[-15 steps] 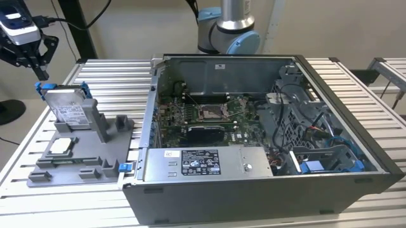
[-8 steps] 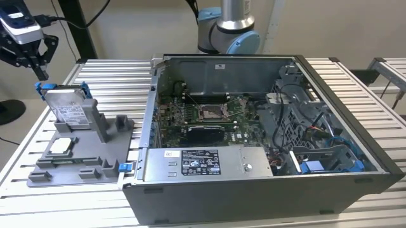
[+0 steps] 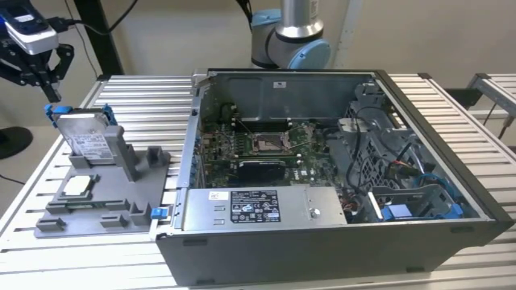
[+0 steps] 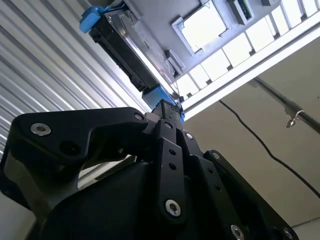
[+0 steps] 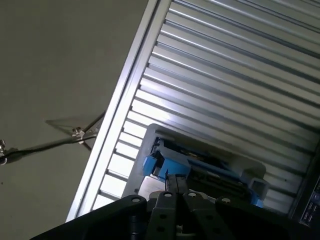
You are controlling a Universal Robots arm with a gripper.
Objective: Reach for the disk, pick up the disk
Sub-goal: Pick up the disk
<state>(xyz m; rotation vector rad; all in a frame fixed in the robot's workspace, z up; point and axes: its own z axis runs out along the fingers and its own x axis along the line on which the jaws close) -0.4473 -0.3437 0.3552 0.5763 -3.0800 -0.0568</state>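
The disk (image 3: pixel 87 138) stands on edge in a grey holder at the exterior view's left, silver-grey with a white label and blue side rails. My gripper (image 3: pixel 53 93) hangs just above and behind its upper blue rail, apart from it, fingers together with nothing between them. In the second wrist view the disk (image 4: pixel 125 47) lies beyond the shut fingertips of the gripper (image 4: pixel 169 106). The first wrist view shows the disk's (image 5: pixel 200 165) blue rail right past the tip of the gripper (image 5: pixel 175 181).
The grey holder (image 3: pixel 96 205) also carries a small white-topped chip (image 3: pixel 77 184). An open computer case (image 3: pixel 339 175) stands beside it on the slatted metal table (image 3: pixel 137 96). The arm's base (image 3: pixel 290 42) is behind the case. The table edge is close to the disk.
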